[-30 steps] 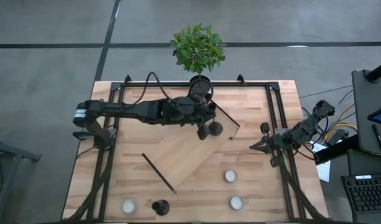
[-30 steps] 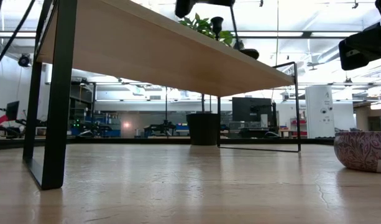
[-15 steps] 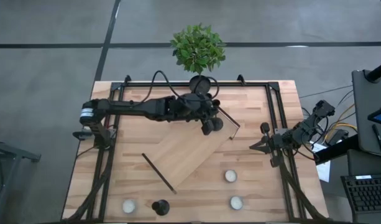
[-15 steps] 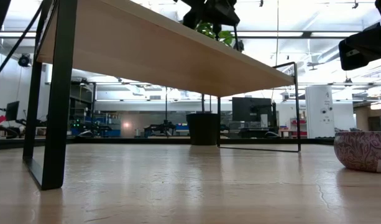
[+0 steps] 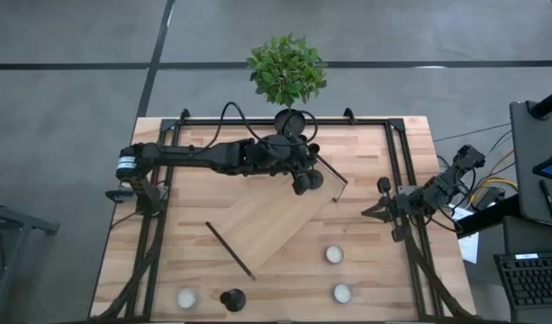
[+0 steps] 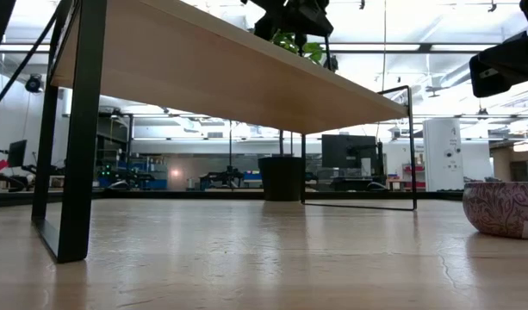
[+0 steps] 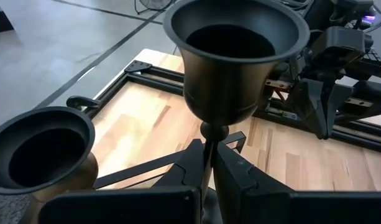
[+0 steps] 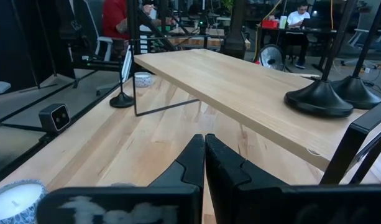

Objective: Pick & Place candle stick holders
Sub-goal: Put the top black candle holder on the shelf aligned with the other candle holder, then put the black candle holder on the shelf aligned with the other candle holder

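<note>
Two dark arms show in the high view. The left arm [image 5: 212,158], across the upper centre of the frame, is matte black and jointed, with a silvery-grey ring at its left end and a thin black cable looping up over its middle. The right arm [image 5: 429,194], at the right edge, is the same black, with loose black and yellowish cables behind it. Each wrist view shows two black, wedge-shaped fingers [image 8: 206,165], plain and unmarked.

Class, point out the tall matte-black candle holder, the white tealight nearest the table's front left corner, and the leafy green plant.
Tall matte-black candle holder [image 7: 235,59]: left wrist view, cup wall.
White tealight [image 5: 186,297]: high view, top.
Leafy green plant [image 5: 286,68]: high view, foliage.
</note>
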Controlling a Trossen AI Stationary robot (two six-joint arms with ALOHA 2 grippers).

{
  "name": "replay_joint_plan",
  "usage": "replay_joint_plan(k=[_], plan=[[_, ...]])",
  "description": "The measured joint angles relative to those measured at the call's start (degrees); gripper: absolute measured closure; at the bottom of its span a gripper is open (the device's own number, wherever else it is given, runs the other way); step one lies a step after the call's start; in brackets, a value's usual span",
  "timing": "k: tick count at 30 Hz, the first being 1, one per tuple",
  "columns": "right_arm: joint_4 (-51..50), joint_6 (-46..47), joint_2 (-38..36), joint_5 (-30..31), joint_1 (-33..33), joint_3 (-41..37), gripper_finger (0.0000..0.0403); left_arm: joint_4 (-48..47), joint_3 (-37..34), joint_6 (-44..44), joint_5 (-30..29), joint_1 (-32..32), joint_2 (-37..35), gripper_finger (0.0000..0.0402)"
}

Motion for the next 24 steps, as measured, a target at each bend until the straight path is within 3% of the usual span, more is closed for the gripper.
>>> replay_joint_plan(k=[14, 24], plan=[[0.0, 0.0, 0.0, 0.0, 0.0, 0.0, 0.0394, -2.04, -0.49, -0.69, 0.28, -0.03, 0.55, 0.031], [0.0, -0.02, 0.0, 0.0, -0.02, 0.0, 0.0394, -11.17, -0.49, -1.17, 3.04, -2.39, 0.13, 0.0307]])
